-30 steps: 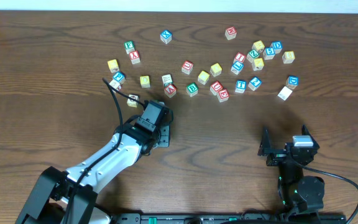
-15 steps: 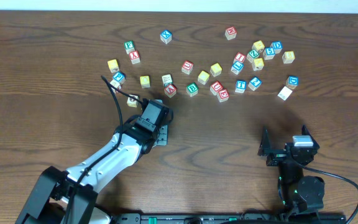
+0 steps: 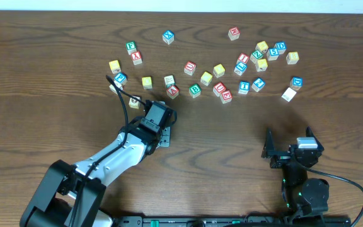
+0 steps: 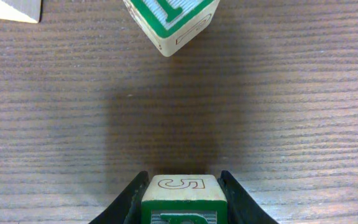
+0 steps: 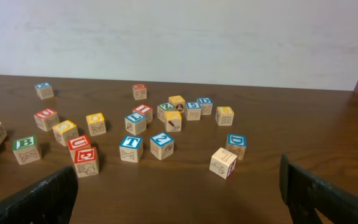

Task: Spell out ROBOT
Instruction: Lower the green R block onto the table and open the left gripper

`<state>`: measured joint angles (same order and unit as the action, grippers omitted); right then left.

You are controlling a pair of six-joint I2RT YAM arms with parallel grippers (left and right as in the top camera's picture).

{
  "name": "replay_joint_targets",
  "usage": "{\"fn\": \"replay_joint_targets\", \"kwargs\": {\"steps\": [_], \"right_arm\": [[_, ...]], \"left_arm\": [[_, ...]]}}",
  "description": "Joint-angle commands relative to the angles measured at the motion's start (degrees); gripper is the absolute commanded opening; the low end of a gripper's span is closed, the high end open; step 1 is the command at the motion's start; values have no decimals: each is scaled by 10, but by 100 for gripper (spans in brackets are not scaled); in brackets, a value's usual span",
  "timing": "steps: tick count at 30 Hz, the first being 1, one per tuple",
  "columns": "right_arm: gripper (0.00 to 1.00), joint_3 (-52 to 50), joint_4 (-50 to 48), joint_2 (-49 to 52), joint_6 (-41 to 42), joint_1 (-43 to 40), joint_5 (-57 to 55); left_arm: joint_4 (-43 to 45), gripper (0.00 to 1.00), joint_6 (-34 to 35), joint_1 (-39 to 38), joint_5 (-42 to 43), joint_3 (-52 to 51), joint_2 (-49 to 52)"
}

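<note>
left gripper [image 3: 159,108]: closed on one block, the 5 block [image 4: 181,194]. In the left wrist view both fingers [image 4: 130,200] sit flush on its side faces, with no gap on either side. The top face shows an outlined 5. The front face has a green frame but its letter is cropped, so can't read it. Can't tell if its base is on the table [image 4: 291,124] or just off it. From overhead the block is hidden under the gripper head.

Ahead of the fingertips is a stretch of bare wood. Beyond it a green-framed block [image 4: 169,22] sits corner-on to the gripper, apart from the held one. Ahead-left of the gripper is the corner of a pale block [image 4: 11,7], mostly out of frame.

Ahead and right of the left gripper, the letter blocks are scattered flat on the table. The green B block [image 3: 195,90] is near, ahead-right. The blue T block [image 3: 244,86] is further right, closer to the right arm's side.

right gripper [image 3: 288,151]: jaws wide apart, holding nothing, touching nothing. Its fingers [image 5: 36,199] show only at the two lower corners of the right wrist view. All blocks lie ahead of it, well apart. The nearest is a pale block with a red side [image 5: 223,162], slightly ahead-right. The T block is ahead-left and the B block is far left.
</note>
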<state>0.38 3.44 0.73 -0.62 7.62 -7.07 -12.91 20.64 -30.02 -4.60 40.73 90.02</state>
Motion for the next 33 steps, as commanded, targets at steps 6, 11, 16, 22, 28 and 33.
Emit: {"fn": "replay_joint_targets", "kwargs": {"steps": [6,11,16,22,28,33], "right_arm": [[99,-1,2,-1,6,-5,1],[99,-1,2,-1,6,-4,1],[99,-1,2,-1,6,-5,1],[99,-1,2,-1,6,-5,1],[99,-1,2,-1,6,-5,1],[99,-1,2,-1,6,-5,1]], "left_arm": [[6,8,-11,-1,-13,-2,7],[7,8,-11,-1,-15,-2,7],[13,8,-11,-1,-15,-3,13],[20,7,-11,-1,-15,-3,36],[23,7,-11,-1,-15,-3,41],[26,11,-11,-1,-15,-3,41]]}}
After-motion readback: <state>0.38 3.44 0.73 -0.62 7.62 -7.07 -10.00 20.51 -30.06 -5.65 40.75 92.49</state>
